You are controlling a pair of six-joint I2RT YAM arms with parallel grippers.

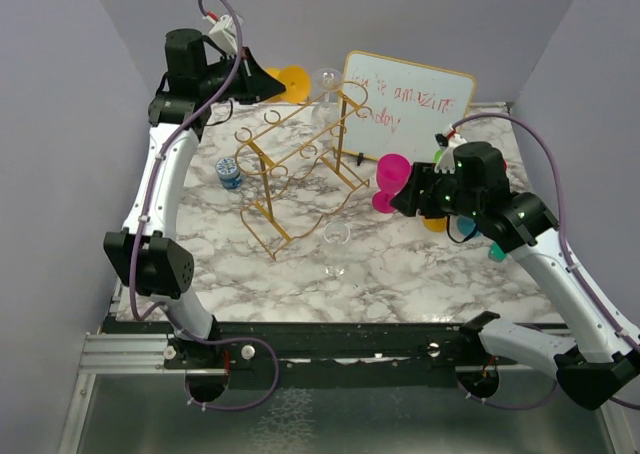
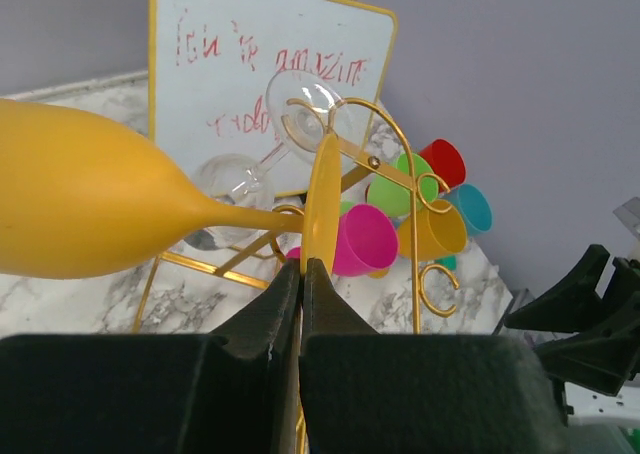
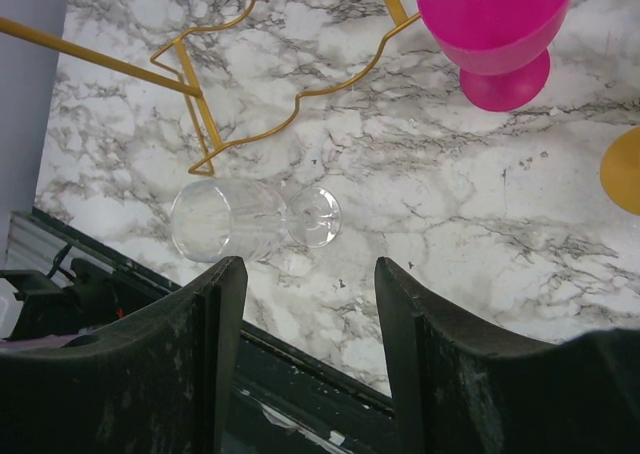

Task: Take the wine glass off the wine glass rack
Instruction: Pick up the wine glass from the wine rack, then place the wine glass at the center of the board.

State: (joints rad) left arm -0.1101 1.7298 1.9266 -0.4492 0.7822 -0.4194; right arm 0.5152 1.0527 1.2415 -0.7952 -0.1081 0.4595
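Pinches yellow wine glass by its foot in shut left claw, near wine glass rack; holds right claw open, empty, over clear glass standing on desk

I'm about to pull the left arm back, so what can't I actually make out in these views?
- Left wrist view: whether the foot of the yellow glass in the shut left end effector is clear of the wine glass rack. The two overlap and depth is unreadable.
- Right wrist view: the pink glass, its rim cut off by the top edge.
- Top view: coloured glasses under the right arm, mostly covered.
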